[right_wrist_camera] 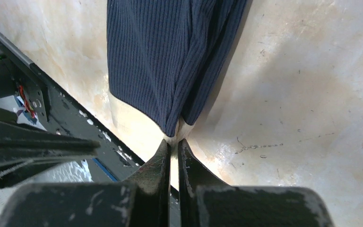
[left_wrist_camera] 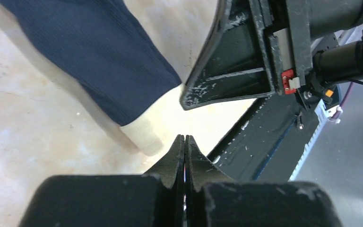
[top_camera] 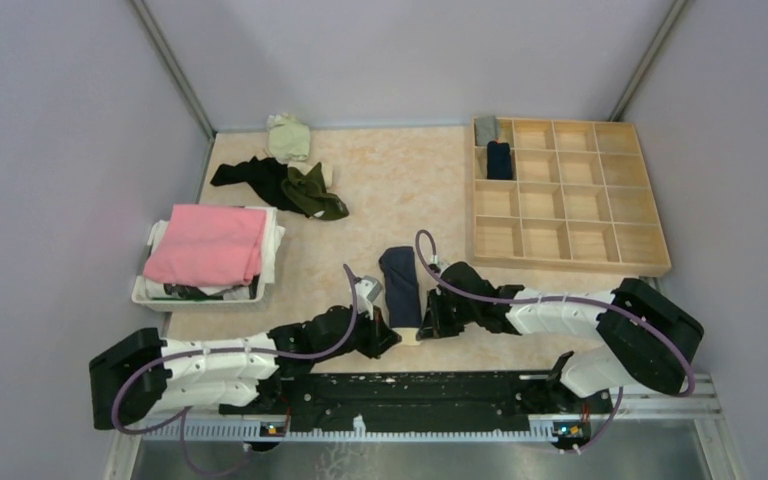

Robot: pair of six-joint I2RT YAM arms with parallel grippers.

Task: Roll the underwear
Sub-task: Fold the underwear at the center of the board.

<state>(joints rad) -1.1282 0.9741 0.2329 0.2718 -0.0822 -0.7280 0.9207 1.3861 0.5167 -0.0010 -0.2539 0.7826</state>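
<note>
Nearest to me, my left gripper [left_wrist_camera: 185, 138] has its fingers pressed together with nothing between them, the tips just beside the beige waistband [left_wrist_camera: 149, 130]. My right gripper [right_wrist_camera: 171, 141] pinches a corner of this same waistband. The navy underwear [top_camera: 400, 285] lies flat on the table [top_camera: 400, 200], stretching away from both grippers. Further left stands a white basket [top_camera: 200, 298] with a pink cloth [top_camera: 210, 243]. Further right, a wooden tray [top_camera: 570, 265] holds a grey roll [top_camera: 486, 130] and a navy roll [top_camera: 499, 160] in its far-left compartments. Farthest lies a pile of dark and olive underwear [top_camera: 290, 188].
</note>
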